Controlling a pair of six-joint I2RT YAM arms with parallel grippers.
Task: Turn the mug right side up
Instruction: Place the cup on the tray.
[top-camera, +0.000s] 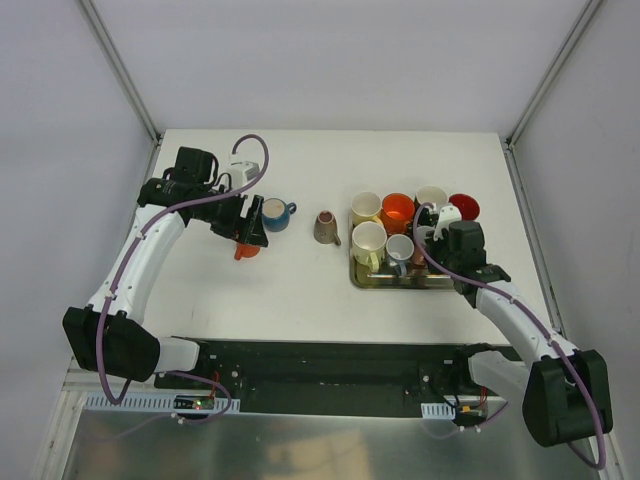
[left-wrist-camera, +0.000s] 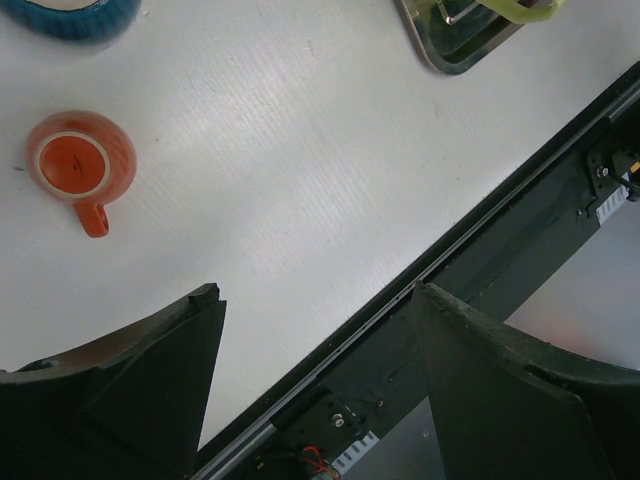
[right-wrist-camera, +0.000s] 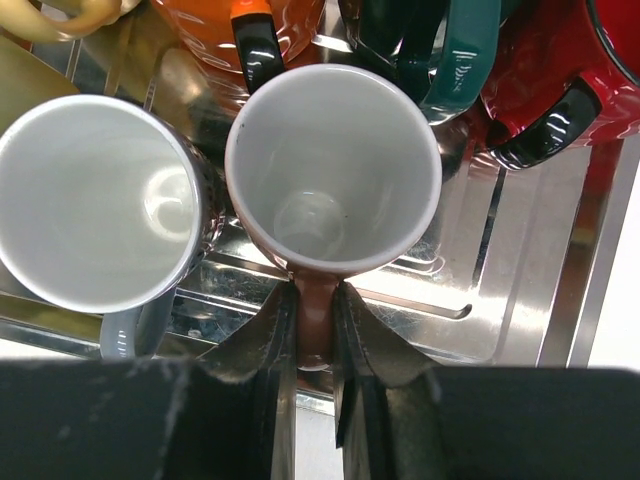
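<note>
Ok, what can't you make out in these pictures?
Top view: the orange mug is mostly hidden under the left gripper.
Top view: the held mug is mostly covered by the right gripper and its arm.
Left wrist: the blue mug is cut off by the top edge.
Right wrist: the tray's far mugs are cut off by the top edge.

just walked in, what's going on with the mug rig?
The right gripper is shut on the handle of a brown mug, which stands upright on the crowded metal tray. The left gripper is open and holds nothing. It hangs over the table near a small orange mug that is upside down. A blue mug stands upside down next to that one.
</note>
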